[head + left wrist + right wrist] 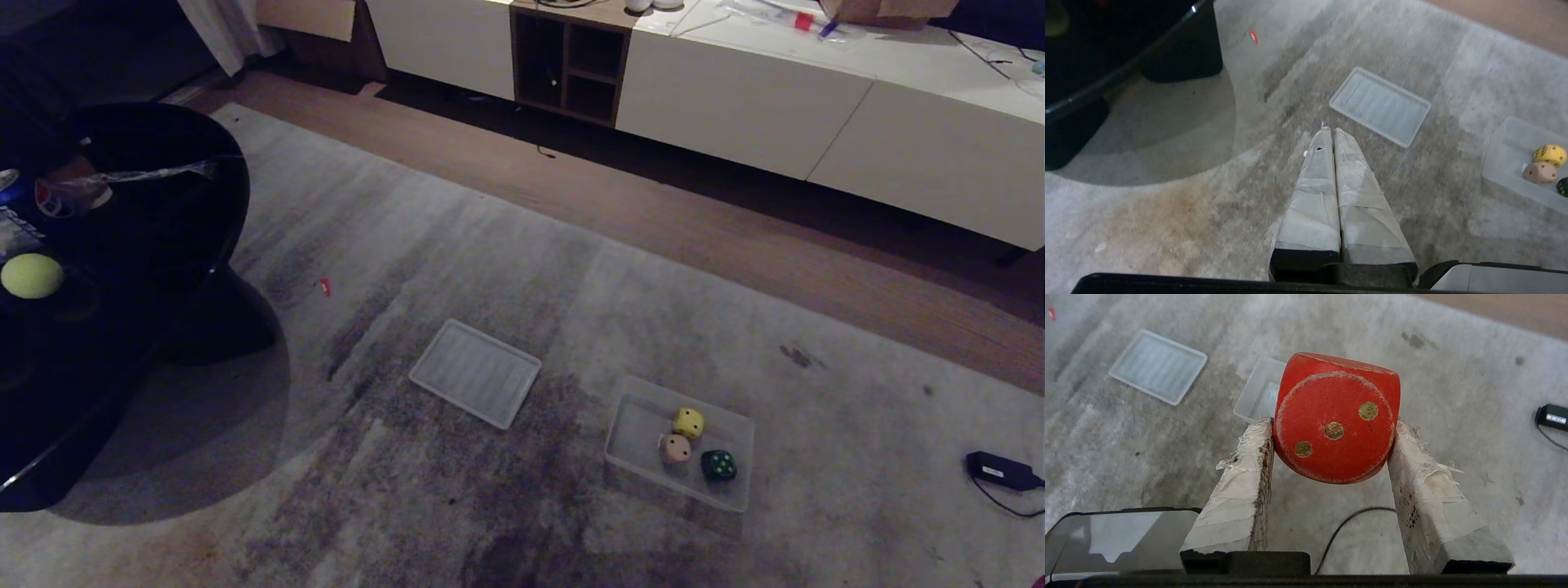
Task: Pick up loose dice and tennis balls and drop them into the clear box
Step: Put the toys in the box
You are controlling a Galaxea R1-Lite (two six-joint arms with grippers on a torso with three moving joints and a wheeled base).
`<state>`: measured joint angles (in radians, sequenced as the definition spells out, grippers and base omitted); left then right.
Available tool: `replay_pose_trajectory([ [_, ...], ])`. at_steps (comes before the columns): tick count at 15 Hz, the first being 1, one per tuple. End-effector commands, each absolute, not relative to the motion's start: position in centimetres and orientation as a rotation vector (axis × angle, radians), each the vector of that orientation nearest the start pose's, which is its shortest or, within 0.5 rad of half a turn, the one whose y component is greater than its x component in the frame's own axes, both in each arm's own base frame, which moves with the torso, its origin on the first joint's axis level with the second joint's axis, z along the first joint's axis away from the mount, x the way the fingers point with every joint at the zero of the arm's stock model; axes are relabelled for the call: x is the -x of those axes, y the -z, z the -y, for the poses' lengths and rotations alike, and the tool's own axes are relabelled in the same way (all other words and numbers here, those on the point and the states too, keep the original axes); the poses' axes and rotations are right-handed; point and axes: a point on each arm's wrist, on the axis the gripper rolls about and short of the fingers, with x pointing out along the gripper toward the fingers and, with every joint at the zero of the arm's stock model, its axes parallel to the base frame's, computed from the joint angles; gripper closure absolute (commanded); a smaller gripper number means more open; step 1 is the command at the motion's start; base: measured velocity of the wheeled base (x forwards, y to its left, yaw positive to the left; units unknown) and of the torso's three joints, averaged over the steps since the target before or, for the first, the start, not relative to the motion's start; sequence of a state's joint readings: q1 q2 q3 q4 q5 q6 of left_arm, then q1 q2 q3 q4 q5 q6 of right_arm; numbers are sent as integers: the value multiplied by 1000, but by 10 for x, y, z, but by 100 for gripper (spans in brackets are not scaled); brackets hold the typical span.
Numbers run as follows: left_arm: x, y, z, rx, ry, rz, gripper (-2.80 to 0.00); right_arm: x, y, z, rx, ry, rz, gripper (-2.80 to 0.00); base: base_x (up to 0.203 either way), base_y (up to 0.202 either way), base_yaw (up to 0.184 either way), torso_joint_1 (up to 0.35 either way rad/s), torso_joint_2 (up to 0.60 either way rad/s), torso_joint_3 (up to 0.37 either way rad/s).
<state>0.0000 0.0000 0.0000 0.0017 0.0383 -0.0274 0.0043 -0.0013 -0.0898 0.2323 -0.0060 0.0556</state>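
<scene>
My right gripper (1332, 424) is shut on a red die (1335, 416) showing three pips, held above the rug. Behind the die, a corner of the clear box (1259, 394) shows. The clear box (630, 425) sits on the rug and holds a yellow die (688, 422), a tan die (675, 448) and a dark green die (718, 465). One tennis ball (32, 275) rests on the black table at the left. My left gripper (1331, 131) is shut with nothing in it, above bare rug. Neither arm appears in the head view.
A flat ribbed panel (475, 372) lies on the rug left of the box. The black round table (147, 245) stands at the left, a white low cabinet (735, 98) along the back, and a black power adapter (1000, 470) with its cable at the right.
</scene>
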Motion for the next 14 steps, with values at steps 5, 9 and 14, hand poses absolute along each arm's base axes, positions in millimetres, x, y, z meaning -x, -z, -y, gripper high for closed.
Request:
replay_pose_trajectory([
  [5,23,-75,-1,31,-40,-4,0,31,-76,0,-55,6,-144,0,0,0,0,1,3,-195],
  [9,23,-75,-1,31,-40,-4,0,31,-76,0,-56,6,-144,0,0,0,0,3,4,-199],
  [14,23,-75,-1,32,-40,-4,0,31,-76,0,-54,6,-145,0,0,0,0,4,5,-198],
])
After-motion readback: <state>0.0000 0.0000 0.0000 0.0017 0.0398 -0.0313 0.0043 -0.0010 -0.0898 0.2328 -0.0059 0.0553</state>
